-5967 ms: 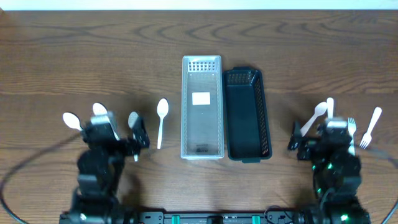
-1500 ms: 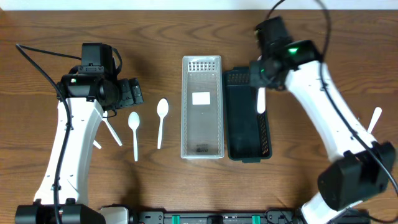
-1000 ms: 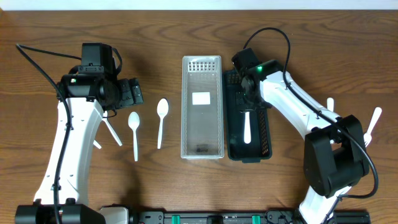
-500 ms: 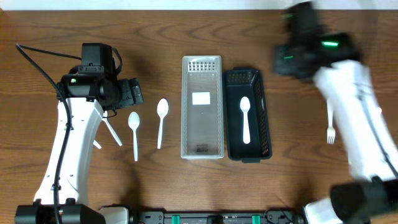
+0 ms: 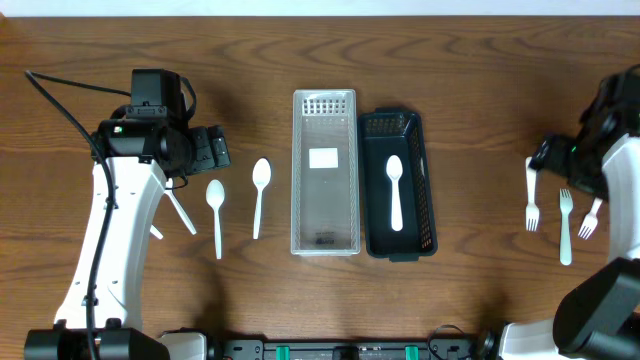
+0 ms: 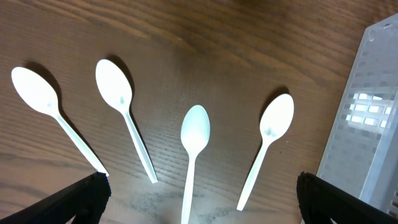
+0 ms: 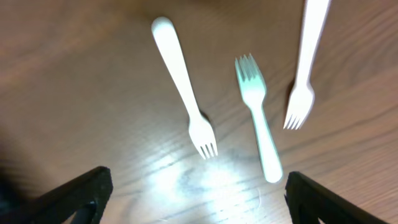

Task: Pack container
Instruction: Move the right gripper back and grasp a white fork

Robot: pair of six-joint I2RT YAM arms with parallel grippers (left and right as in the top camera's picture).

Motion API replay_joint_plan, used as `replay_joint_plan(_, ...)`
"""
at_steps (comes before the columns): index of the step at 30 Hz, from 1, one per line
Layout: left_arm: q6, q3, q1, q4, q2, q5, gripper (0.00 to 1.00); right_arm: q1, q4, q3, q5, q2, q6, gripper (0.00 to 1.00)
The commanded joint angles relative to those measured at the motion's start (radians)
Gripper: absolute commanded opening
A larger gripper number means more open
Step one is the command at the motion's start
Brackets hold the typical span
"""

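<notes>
At desk centre, seen from overhead: clear container and black basket, long sides touching, basket at the container's 3 o'clock. Inside the basket, one white spoon, bowl toward 12 o'clock, handle toward 6. On the container's floor, toward its 12 o'clock half, a pale patch, perhaps a label.

At 9 o'clock from the container, loose spoons flat on the wood. Four of them in the left wrist view, bowls toward 12 o'clock, handles running toward 6, each apart from its neighbours. From overhead, two in plain sight beside the container, the others partly hidden under the left arm. Left claw poised over them, spread wide, gripping nothing; dark fingers at the 7 and 5 o'clock corners of its own view, a corner of the clear container at 3 o'clock there.

At 3 o'clock from the basket, well apart from it, two white forks and a pale green one flat on the desk, near one another without touching. Right claw poised over them, likewise spread wide and empty. In the somewhat blurred right wrist view: fork at 11 o'clock with tines toward 6, middle fork with tines toward 12, fork at 1 o'clock with tines toward 6.
</notes>
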Motion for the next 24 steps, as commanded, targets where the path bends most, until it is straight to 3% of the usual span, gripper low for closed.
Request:
replay_joint_plan(1, 0.018, 0.017, 0.004, -0.003, 0.002, -0.008, 0.98, -0.004, 0.091, -0.141, -0.007, -0.001, -0.070, 0.95)
replay_joint_plan(12, 0.018, 0.017, 0.004, -0.003, 0.002, -0.008, 0.98, -0.004, 0.386, -0.407, -0.008, 0.005, -0.094, 0.91)
replay_joint_plan(24, 0.018, 0.016, 0.004, -0.003, 0.002, -0.008, 0.98, -0.005, 0.459, -0.428, -0.086, 0.106, -0.124, 0.90)
